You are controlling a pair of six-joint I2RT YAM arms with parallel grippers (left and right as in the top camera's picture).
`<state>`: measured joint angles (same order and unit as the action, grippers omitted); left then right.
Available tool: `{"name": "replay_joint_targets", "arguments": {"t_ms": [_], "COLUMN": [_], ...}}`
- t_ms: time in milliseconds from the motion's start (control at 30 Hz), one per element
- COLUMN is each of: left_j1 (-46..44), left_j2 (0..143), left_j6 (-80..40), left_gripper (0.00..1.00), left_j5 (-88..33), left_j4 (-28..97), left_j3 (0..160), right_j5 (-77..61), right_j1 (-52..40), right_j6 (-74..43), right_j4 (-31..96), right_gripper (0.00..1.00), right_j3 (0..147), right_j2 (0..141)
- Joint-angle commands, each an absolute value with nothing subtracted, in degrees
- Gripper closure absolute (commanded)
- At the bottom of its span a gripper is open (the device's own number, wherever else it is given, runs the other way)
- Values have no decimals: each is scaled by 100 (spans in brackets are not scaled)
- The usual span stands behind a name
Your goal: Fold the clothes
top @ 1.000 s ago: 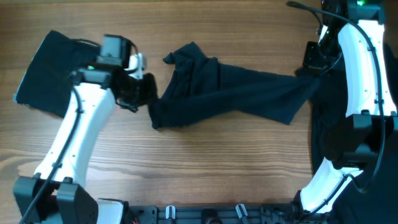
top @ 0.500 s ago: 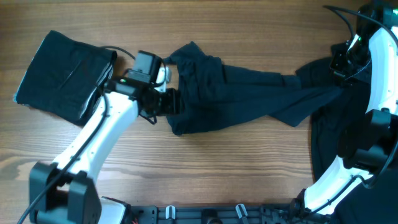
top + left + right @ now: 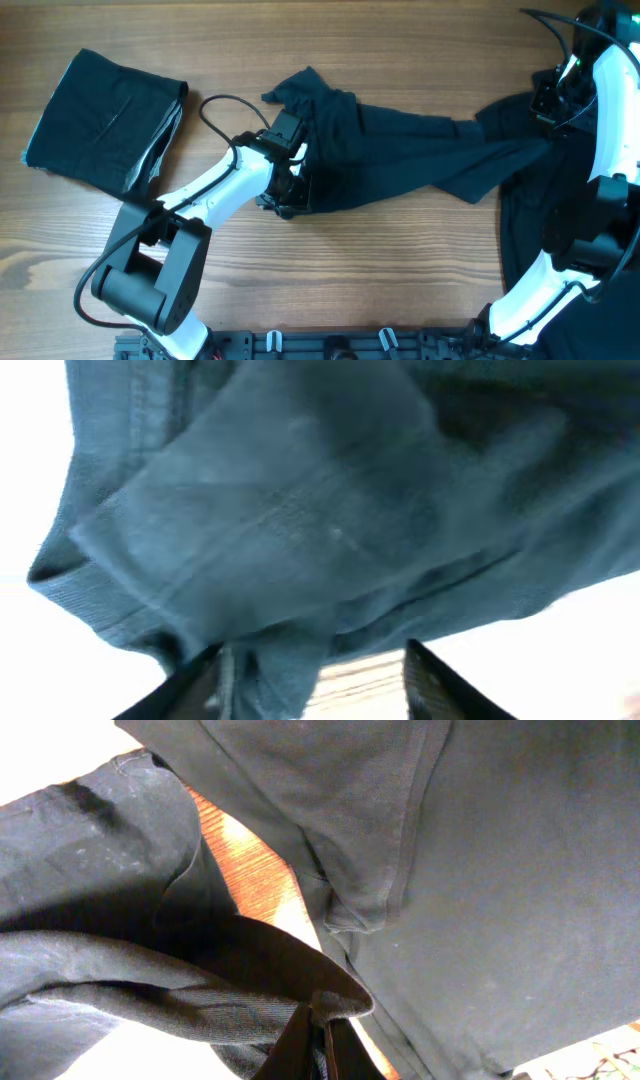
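Shirt [image 3: 400, 150] stretched from the middle of the desk [image 3: 350, 280] to its right edge. Left claw [image 3: 290, 193], fingers spread, has pushed the shirt's left end inward. Right claw [image 3: 318, 1038] pinches the far end, so a first fold appears begun.

Left arm [image 3: 215, 190] stretches diagonally toward centre, wrist bent down — left gripper [image 3: 315, 685] with fingers [image 3: 205, 685] apart. Right arm [image 3: 615, 120] arches at far right — right gripper [image 3: 318, 1045] pinched onto cloth [image 3: 250, 1005].

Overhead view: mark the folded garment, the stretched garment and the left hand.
folded garment [image 3: 105, 120], overhead, centre of its top face.
stretched garment [image 3: 400, 150], overhead, middle of the span.
left hand [image 3: 292, 198], overhead, between its fingertips.
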<state>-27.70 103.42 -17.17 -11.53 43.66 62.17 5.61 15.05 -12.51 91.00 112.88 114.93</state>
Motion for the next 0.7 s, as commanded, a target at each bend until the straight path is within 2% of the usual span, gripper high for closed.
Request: {"name": "replay_joint_targets", "arguments": {"t_ms": [0, 67, 200, 267, 300, 333, 467, 533, 600, 667], "left_j1": [-2781, -2871, -2904, -2904, -2904, -2904, -2904, -2904, -2904, -2904], "left_j2": [10363, 10398, 10429, 10429, 10429, 10429, 10429, 10429, 10429, 10425], "left_j6": [-1688, -1688, -1688, -1691, -1691, -1691, -1691, -1691, -1691, -1684], "left_gripper": [44, 53, 91, 92, 89, 77, 76, 83, 96, 96], "left_j5": [-847, -845, -845, -845, -845, -845, -845, -845, -847, -843], "left_j4": [4440, 4434, 4348, 4348, 4355, 4397, 4436, 4429, 4410, 4307], "left_j3": [6171, 6171, 6171, 6171, 6171, 6171, 6171, 6171, 6171, 6176], "right_j5": [593, 591, 593, 593, 593, 593, 593, 593, 593, 591], "right_j1": [1481, 1481, 1481, 1481, 1481, 1481, 1481, 1481, 1481, 1481], "right_j6": [-1201, -1201, -1199, -1197, -1197, -1199, -1194, -1194, -1197, -1199], "right_j4": [9067, 9080, 9098, 9113, 9115, 9118, 9113, 9113, 9113, 9102], "right_gripper": [96, 96, 96, 96, 96, 96, 96, 96, 96, 95], "right_j3": [11275, 11275, 11275, 11275, 11275, 11275, 11275, 11275, 11275, 11277], "right_j2": [11489, 11487, 11489, 11487, 11487, 11487, 11489, 11487, 11487, 11487]}}
